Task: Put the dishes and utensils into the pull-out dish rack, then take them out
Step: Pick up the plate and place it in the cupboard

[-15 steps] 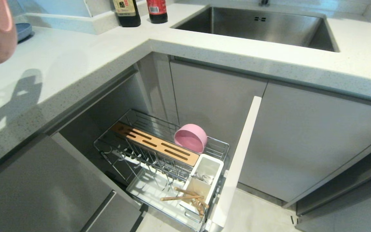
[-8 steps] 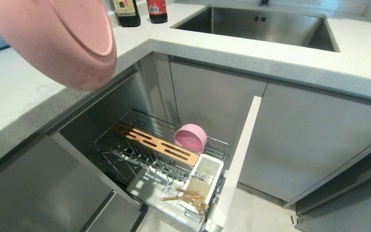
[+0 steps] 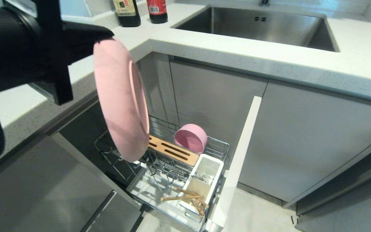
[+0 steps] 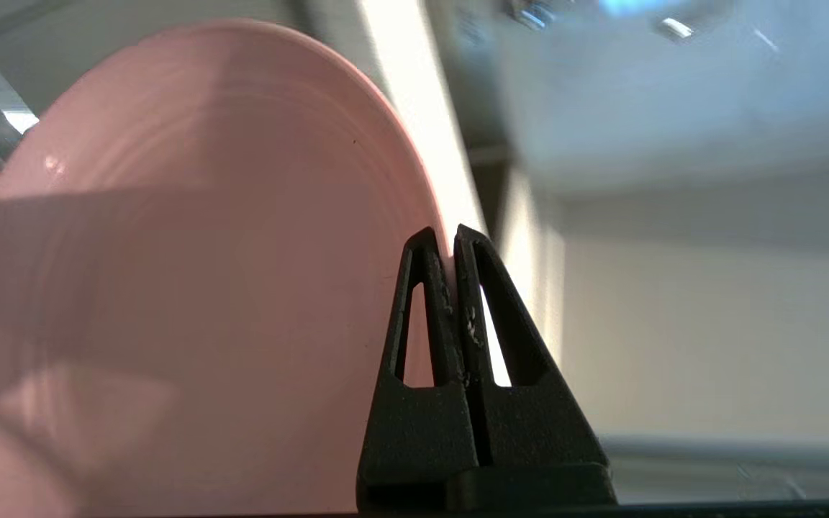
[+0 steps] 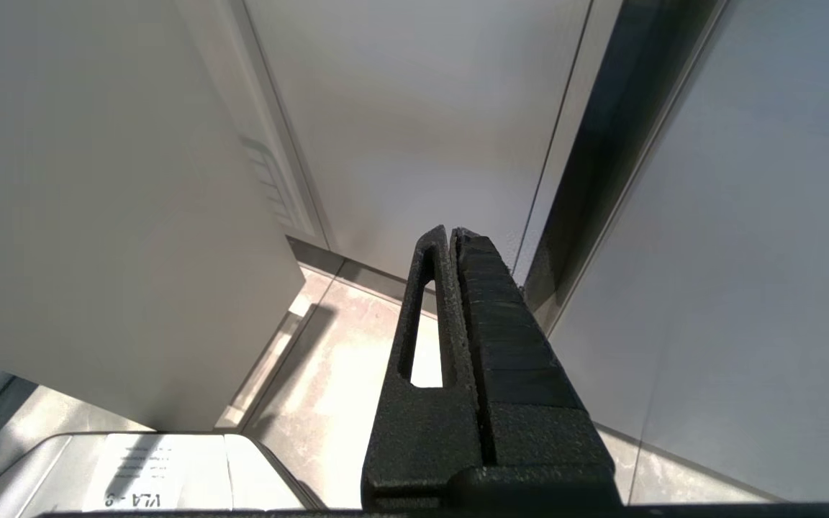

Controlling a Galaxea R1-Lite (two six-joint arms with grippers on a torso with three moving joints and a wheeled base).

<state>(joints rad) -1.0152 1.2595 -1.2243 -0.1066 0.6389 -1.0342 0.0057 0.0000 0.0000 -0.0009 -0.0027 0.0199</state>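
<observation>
A pale speckled counter (image 3: 204, 54) wraps around a steel sink (image 3: 256, 27), with two dark bottles (image 3: 140, 11) at its back edge and grey cabinet fronts below, where a chrome wire rack (image 3: 219, 149) stands pulled out over the floor. The left gripper (image 4: 452, 237), pinched tight on the rim of the big pink plate (image 3: 121, 100), holds it on edge in the air above the rack's left end, while the right gripper (image 5: 450, 237) hangs closed and empty beside the cabinets. In the rack a small pink bowl (image 3: 190, 138) lies tipped on its side at the back, beside a slotted wooden strip (image 3: 172, 149), and the chopsticks (image 3: 185, 196) lean out of the white cup (image 3: 204, 178) at the front.
</observation>
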